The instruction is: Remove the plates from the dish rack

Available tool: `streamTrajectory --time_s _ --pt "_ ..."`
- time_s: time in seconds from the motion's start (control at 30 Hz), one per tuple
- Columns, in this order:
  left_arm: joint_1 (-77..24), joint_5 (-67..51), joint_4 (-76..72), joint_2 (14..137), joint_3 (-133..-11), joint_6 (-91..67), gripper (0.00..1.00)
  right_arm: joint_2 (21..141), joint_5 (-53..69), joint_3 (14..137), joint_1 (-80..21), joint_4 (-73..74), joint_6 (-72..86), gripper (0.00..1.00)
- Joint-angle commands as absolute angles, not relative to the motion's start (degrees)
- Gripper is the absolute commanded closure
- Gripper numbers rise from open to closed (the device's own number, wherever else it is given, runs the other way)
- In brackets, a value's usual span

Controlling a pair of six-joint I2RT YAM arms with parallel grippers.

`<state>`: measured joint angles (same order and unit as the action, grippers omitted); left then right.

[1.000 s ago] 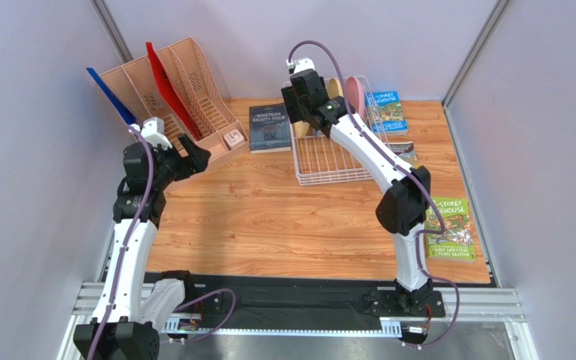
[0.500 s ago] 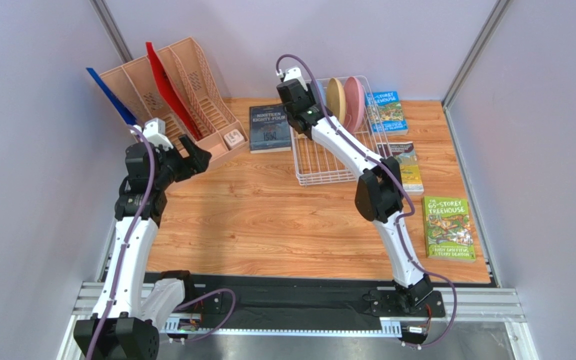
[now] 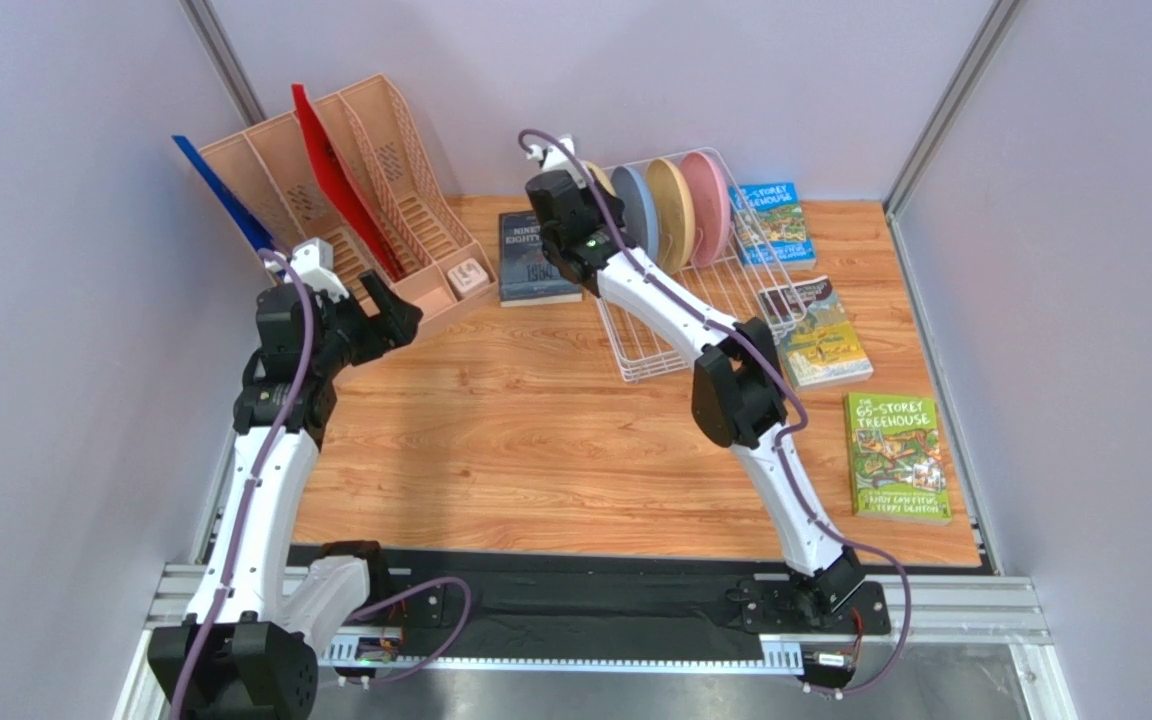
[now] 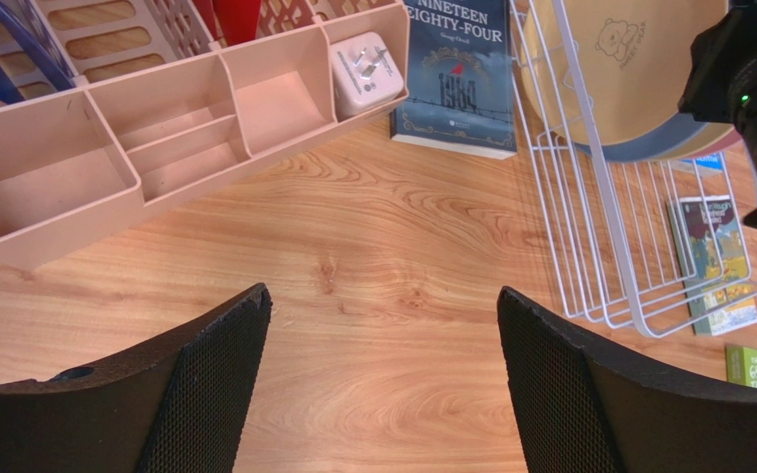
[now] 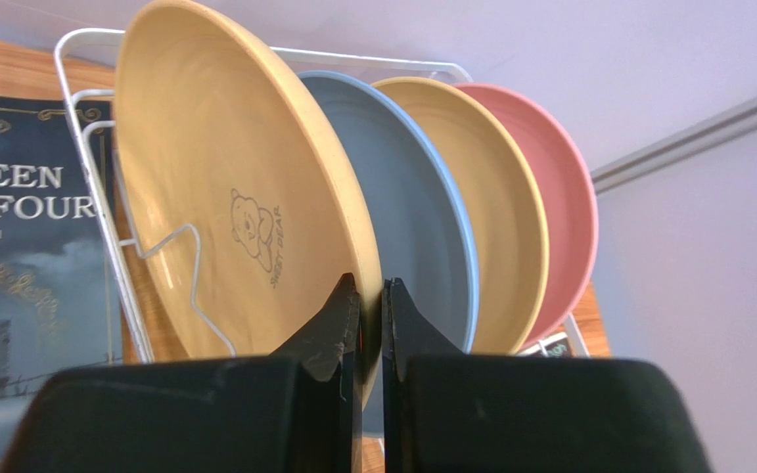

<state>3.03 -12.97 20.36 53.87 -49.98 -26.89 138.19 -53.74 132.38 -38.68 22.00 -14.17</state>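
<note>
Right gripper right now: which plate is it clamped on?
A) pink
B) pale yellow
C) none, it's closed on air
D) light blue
B: in the right wrist view the right gripper has its fingertips closed on the lower rim of the pale yellow plate, the frontmost one in the row.

A peach file organiser stands at the back left of the wooden counter, with a blue folder and a red folder leaning in its slots and a white plug adapter in its front tray. Nineteen Eighty-Four lies just beside it. Three picture books (nearest, a green Treehouse title) lie along the right.
</note>
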Motion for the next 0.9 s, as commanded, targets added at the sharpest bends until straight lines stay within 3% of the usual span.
streamTrajectory --time_s 0.0,0.27,0.53,0.6,0.7,0.77,0.87 --pt "2.9 -12.31 19.51 54.23 -49.66 -27.33 0.1 139.4 -65.47 132.82 -40.43 4.68 -26.0 1.0" --pt "2.9 -12.66 19.95 56.42 -50.19 -27.51 0.11 137.73 -71.98 128.32 -40.43 -22.21 -45.51 1.0" --pt "2.9 -15.72 18.46 55.72 -49.83 -27.16 0.11 130.01 -73.91 121.41 -40.69 -30.67 -52.31 1.0" --pt "2.9 -17.04 17.67 55.63 -49.92 -27.16 0.11 123.53 -73.3 117.62 -41.3 -27.62 -48.45 1.0" --pt "2.9 -19.59 15.65 54.58 -49.22 -27.51 0.11 112.56 -70.5 111.28 -42.8 -9.73 -31.25 1.0" --pt "2.9 -21.18 14.51 53.79 -48.96 -27.77 0.11 107.08 -63.84 108.91 -43.07 7.65 -14.79 1.0" --pt "2.81 -23.37 13.1 53.52 -48.78 -28.56 0.11 98.98 -54.7 105.49 -43.24 21.59 -3.29 1.0"
